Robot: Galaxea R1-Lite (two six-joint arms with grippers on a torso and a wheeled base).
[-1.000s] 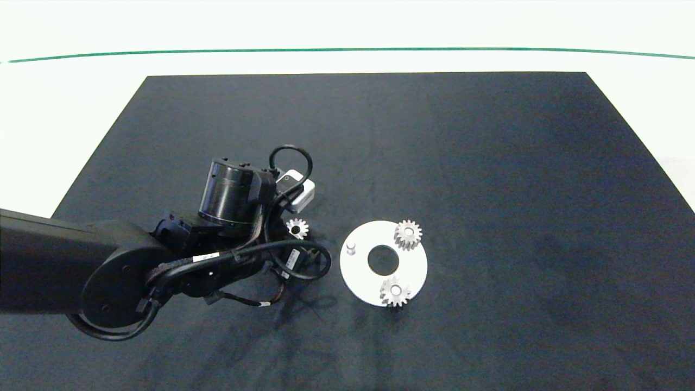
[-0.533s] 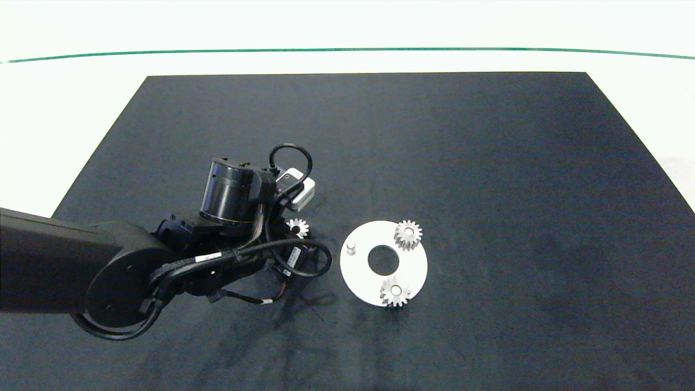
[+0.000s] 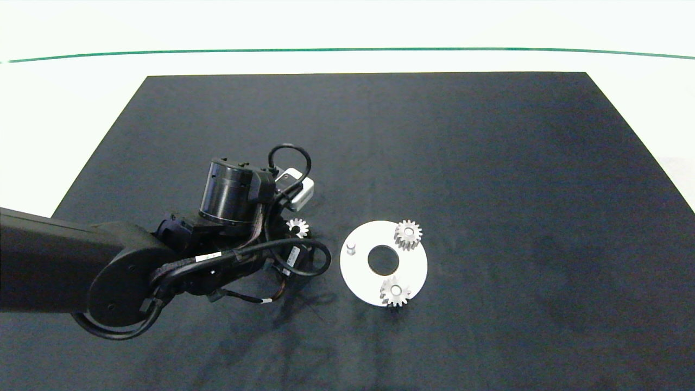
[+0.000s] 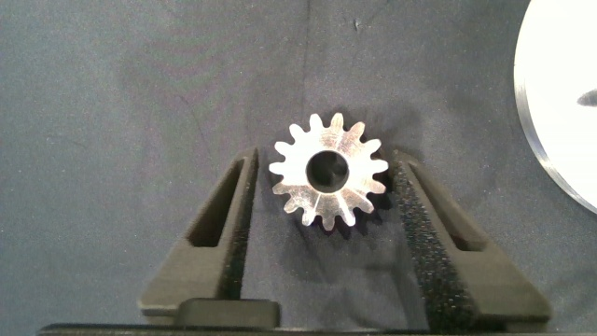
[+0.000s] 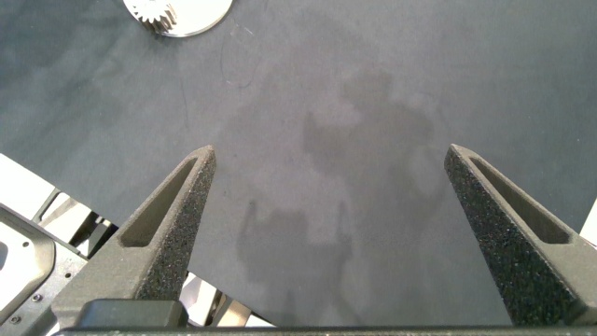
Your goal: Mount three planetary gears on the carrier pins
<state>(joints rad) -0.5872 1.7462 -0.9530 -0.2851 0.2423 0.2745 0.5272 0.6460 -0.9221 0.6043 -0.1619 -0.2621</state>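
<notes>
Black mat [image 3: 434,163] (no legible writing) bears gear [image 4: 328,173].

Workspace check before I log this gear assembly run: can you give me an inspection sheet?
Surface: dark mat on a white table with a green line.
Job's things: white disc carries two seated gears; one pin bare; third gear flat on the mat beside the disc.
Clutter: nothing seen.
Grippers: left hand straddles the third gear, fingers open, not yet clamping; right hand open above bare mat, away from the disc.
Cables: black loops on the left arm.
Surroundings: metal frame parts at the mat's edge.
</notes>
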